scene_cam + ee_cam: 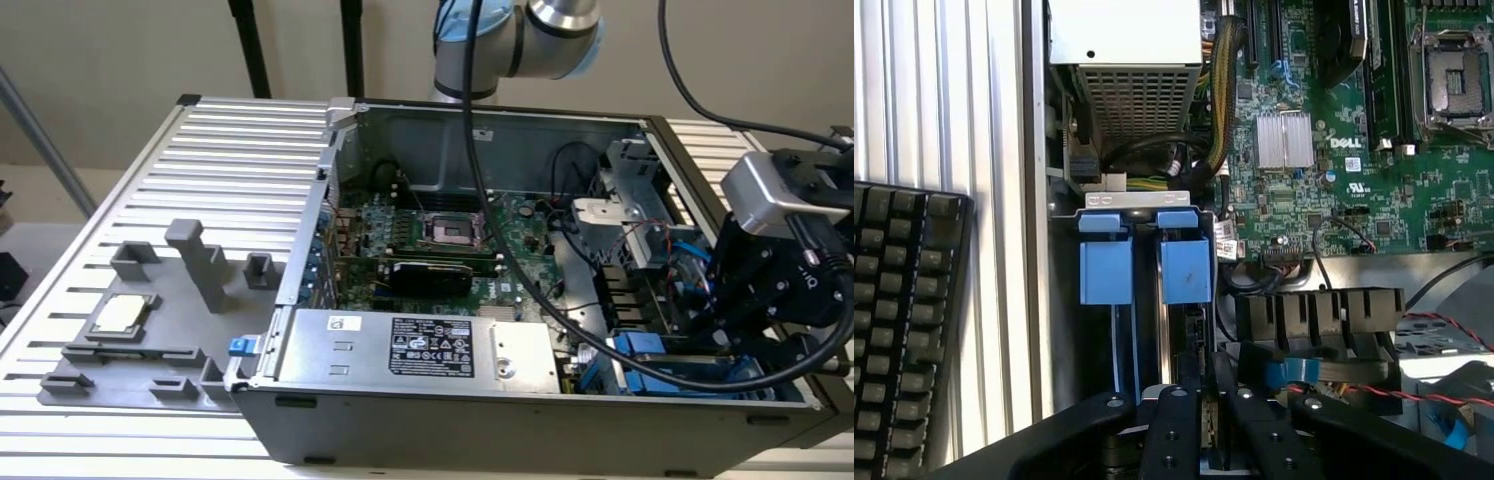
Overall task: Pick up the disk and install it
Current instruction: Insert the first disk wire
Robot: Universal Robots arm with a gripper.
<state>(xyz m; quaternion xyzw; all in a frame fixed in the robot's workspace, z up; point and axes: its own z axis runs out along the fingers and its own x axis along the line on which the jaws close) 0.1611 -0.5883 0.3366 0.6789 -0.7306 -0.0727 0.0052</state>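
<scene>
Standing by the ribbed aluminium table (227, 140), I see an open grey metal computer case (534, 430) lying on its side, with the green motherboard (441, 240) exposed in the middle. A large silver power-supply box (414, 350) with a black-and-white label sits along the near wall.

The arm's black gripper (734, 320) is down inside the case at the near corner on the exterior view's right, among blue plastic parts of the drive bay.

In the wrist view the gripper (1204, 430) has its two black fingers (1172, 435) drawn close together, clenched on a thin dark edge. That edge runs straight on to a blue plastic end piece, which I take to be the disk (1184, 270) in its blue carrier, standing on edge in the bay. Just beside it stands a second blue carrier (1104, 270), parallel to it, and both end near the power-supply box.

Well apart, on the exterior view's left, a grey plastic fixture tray (134, 380) rests on the table. A small square silver chip (118, 315) lies on it. A black keyboard (904, 330) lies outside the case wall.
</scene>
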